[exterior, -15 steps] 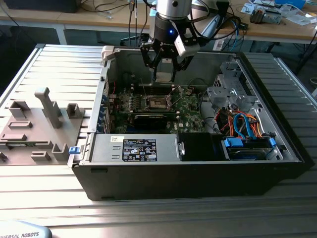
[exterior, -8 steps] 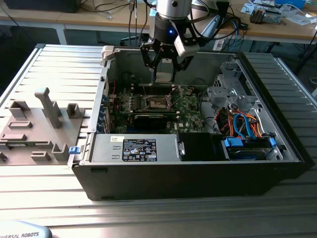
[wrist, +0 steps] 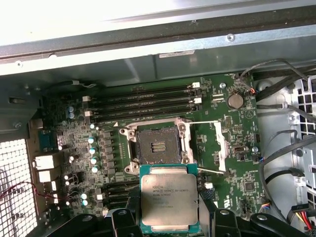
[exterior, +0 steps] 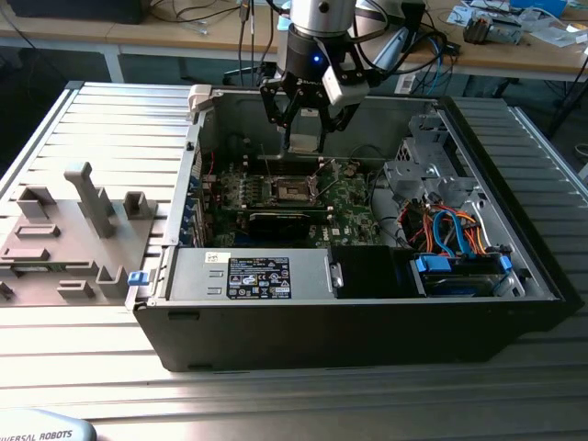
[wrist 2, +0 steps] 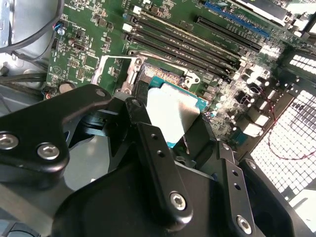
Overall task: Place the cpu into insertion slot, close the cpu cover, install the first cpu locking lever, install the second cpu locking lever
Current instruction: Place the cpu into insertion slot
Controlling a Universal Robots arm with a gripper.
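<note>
Walls of the open computer case (exterior: pixel 367 322) on the ribbed tabletop (exterior: pixel 110 129) hem in the claw (exterior: pixel 303 138) in the exterior view. It hangs above the green board (exterior: pixel 354 207), over the insertion slot (exterior: pixel 292 190). In the second wrist view, the black fingers (wrist 2: pixel 148 138) clamp the cpu (wrist 2: pixel 170 111), tilted, above the slot's silver rim. In the first wrist view, the slot lies dark and uncovered with the cpu held clear of it and the cpu cover (wrist: pixel 219 144) swung open alongside.

Exterior view overlooks the case (exterior: pixel 367 322); both wrist views closely share the insertion slot (wrist: pixel 158 145) (wrist 2: pixel 149 74)
</note>
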